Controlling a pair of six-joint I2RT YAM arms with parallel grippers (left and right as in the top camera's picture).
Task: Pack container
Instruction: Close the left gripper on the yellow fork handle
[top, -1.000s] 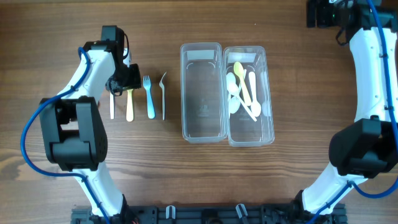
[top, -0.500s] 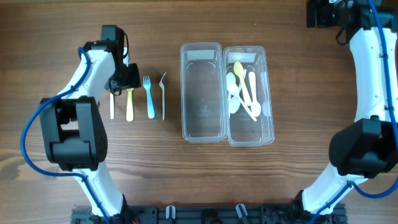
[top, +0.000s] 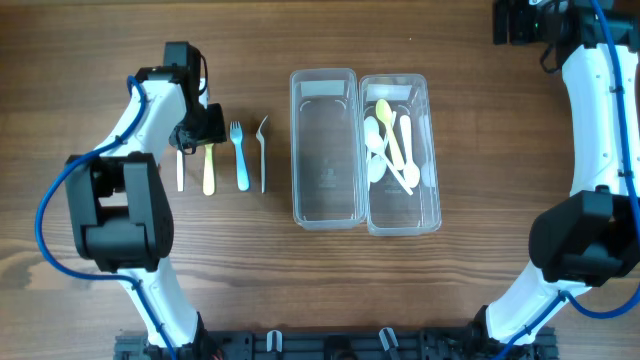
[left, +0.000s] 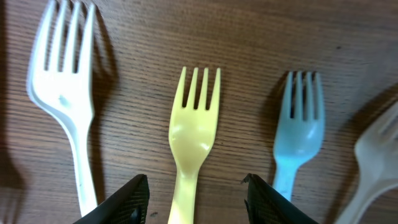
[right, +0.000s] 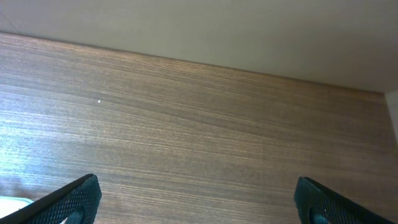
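Wood-grain counter, one moment catalogued.

- **Item:** yellow fork. It lay flat, second in a row of four, well left of the clear container that held spoons.
- **Left tool**: roughly half open and empty, with its jaws straddling the fork's handle and a gap on either side.
- **Advice, as a judgement:** you needed to centre on the handle, lower until the tips nearly met the wood, then close. That way you would not nudge the white fork or the blue fork beside it.
- **Right tool**: spread wide and empty, over bare counter at the far corner.
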